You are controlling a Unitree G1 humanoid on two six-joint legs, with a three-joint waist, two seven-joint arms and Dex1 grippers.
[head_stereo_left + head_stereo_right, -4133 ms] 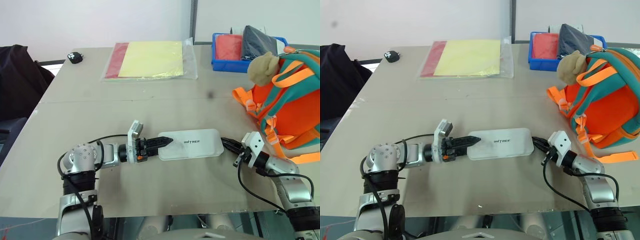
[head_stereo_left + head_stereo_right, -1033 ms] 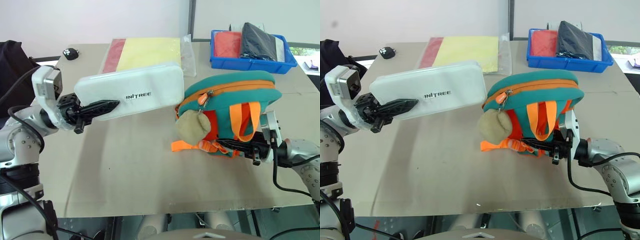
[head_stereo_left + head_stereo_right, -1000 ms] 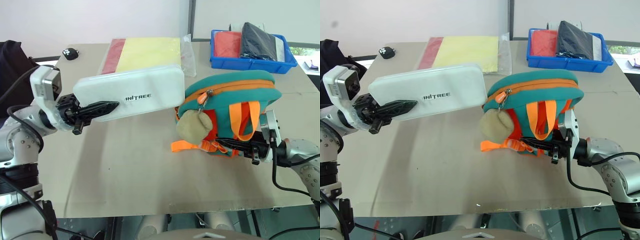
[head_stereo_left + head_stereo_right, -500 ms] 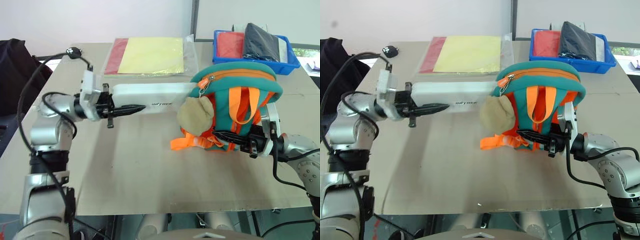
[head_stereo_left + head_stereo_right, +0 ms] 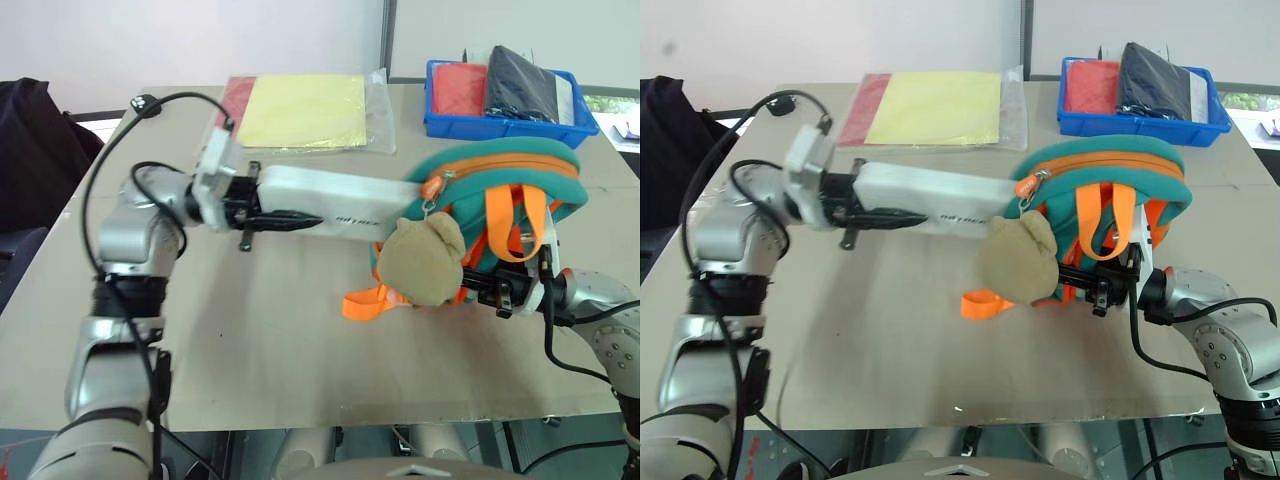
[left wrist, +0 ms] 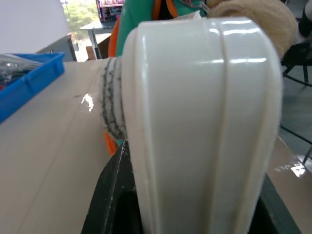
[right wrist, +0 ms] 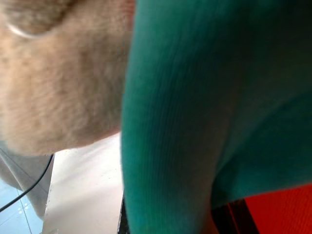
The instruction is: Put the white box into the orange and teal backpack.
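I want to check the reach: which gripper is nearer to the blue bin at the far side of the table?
Right. The right gripper grips the backpack, directly below the blue bin. The left gripper, holding the white box, is farther off to the left.

We see left gripper [image 5: 902, 215] w/ jaws clamped on white box [image 5: 930, 196], far end inside orange and teal backpack [image 5: 1095, 200]; right gripper [image 5: 1090, 277] pinching its teal fabric.

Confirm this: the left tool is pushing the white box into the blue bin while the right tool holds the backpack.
Wrong target. The left tool is pushing the white box into the orange and teal backpack, held by the right tool. The left eye view shows it.
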